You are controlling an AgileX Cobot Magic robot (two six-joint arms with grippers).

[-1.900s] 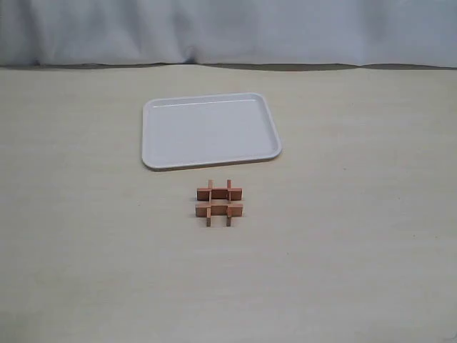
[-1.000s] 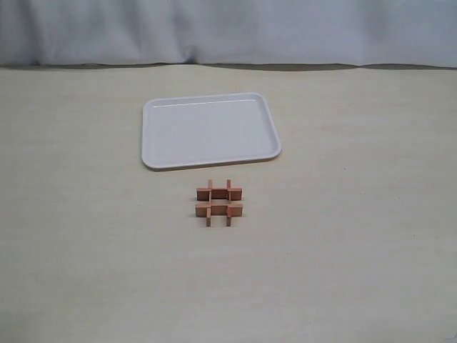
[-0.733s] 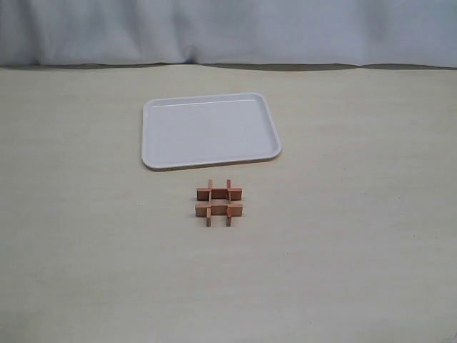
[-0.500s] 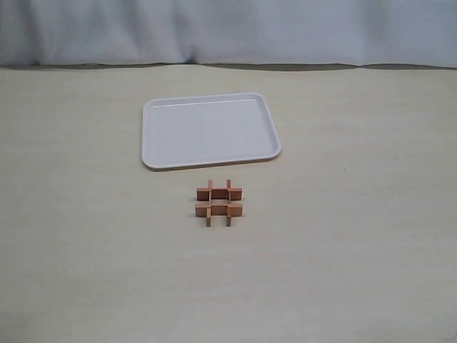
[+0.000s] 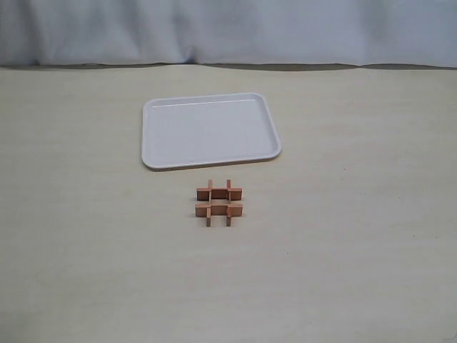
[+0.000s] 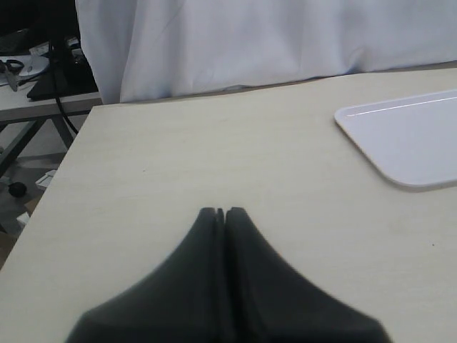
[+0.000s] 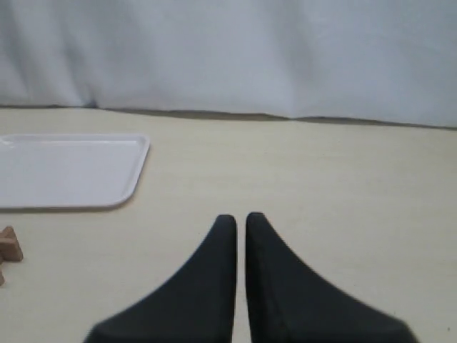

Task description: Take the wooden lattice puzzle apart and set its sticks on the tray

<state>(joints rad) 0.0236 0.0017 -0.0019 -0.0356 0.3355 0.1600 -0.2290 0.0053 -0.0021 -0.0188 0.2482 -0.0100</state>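
Observation:
The wooden lattice puzzle (image 5: 219,202), a small reddish-brown hash of four interlocked sticks, stands whole on the table just in front of the white tray (image 5: 153,136), which holds nothing. Neither gripper shows in the exterior view. In the left wrist view my left gripper (image 6: 221,211) is shut with nothing in it, over bare table, and a corner of the tray (image 6: 357,123) shows off to one side. My right gripper (image 7: 240,218) is shut and holds nothing; the tray (image 7: 136,168) and an edge of the puzzle (image 7: 10,245) appear at that view's side.
A pale cloth backdrop (image 5: 228,32) hangs behind the table's far edge. Beyond the table edge in the left wrist view stand a dark stand and cables (image 6: 53,64).

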